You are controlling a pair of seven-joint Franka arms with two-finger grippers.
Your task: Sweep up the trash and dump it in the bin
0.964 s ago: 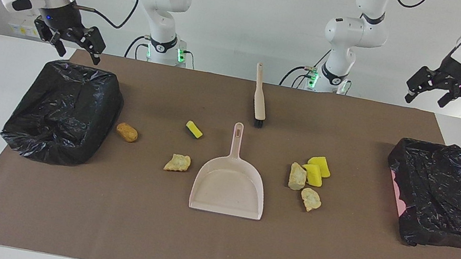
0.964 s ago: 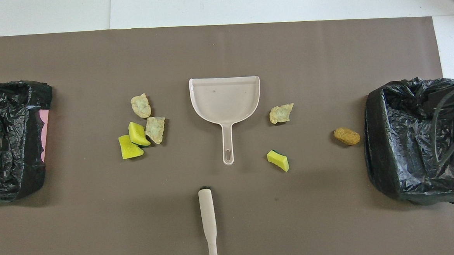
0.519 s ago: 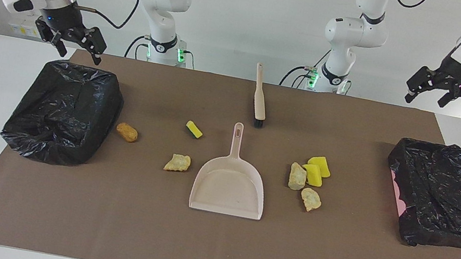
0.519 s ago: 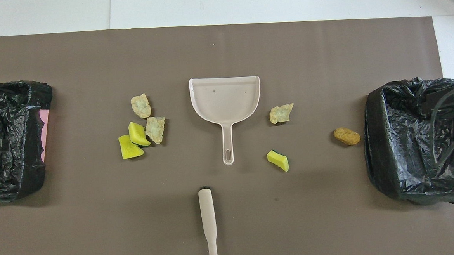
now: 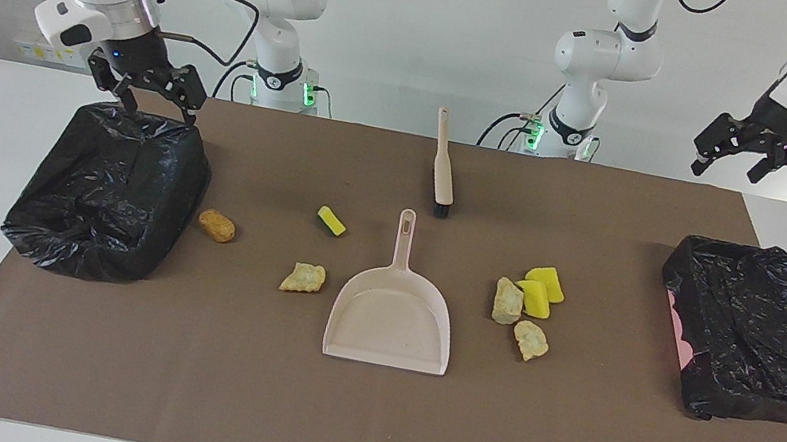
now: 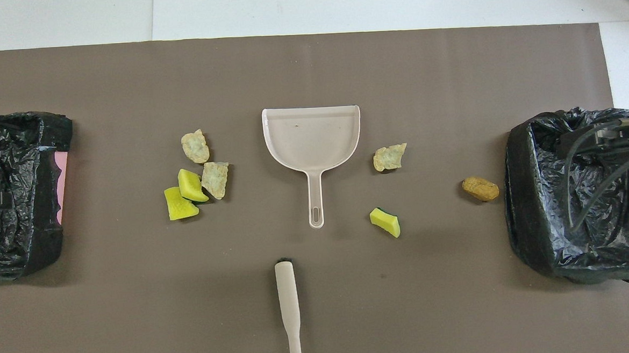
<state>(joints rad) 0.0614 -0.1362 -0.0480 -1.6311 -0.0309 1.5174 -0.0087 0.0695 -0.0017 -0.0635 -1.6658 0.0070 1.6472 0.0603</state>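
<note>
In the facing view, the dustpan (image 5: 392,318) lies mid-mat, 3 pieces of trash (image 5: 302,278) toward the right arm's end of it and 4 toward the left arm's. The right gripper (image 5: 145,92) hangs over the black-bagged bin (image 5: 111,191), fingers spread, empty. The left gripper (image 5: 753,155) waits aloft, spread, empty. In the overhead view, the brush (image 6: 289,312) lies nearer the robots than the dustpan (image 6: 312,139).

Dustpan (image 6: 312,139) mid-mat, brush (image 6: 289,307) nearer robots, trash (image 6: 196,172) scattered beside dustpan.
</note>
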